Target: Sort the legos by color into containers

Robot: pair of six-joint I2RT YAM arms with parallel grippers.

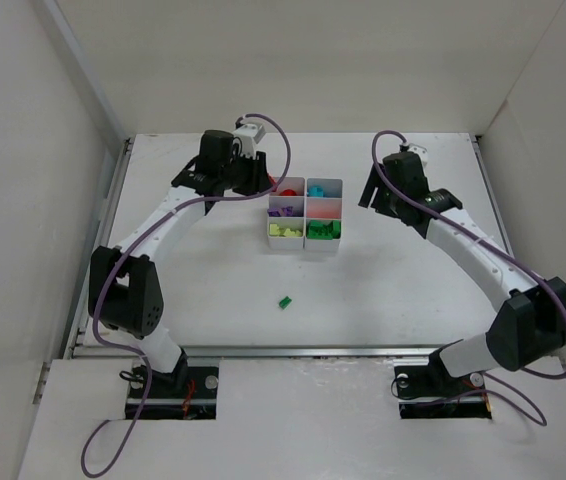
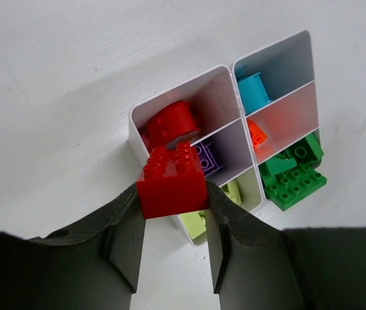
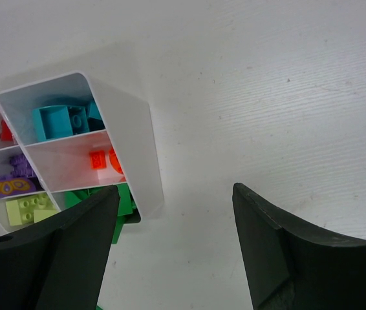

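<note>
Clearly the white tray (image 2: 215, 97) is sorted by colour: red pieces (image 2: 170, 123), purple (image 2: 205, 158) and yellow-green (image 2: 199, 219) fill one column, cyan (image 2: 254, 93), orange (image 2: 256, 134) and green (image 2: 293, 171) the other. We see one green lego (image 1: 285, 301) loose on the table (image 1: 413, 300), well apart from the tray. Our left gripper (image 2: 174, 194) is clamped on a red brick (image 2: 172, 171) above the red compartment. Our right gripper (image 3: 175, 190) hovers beside the tray, jaws apart and empty.
</note>
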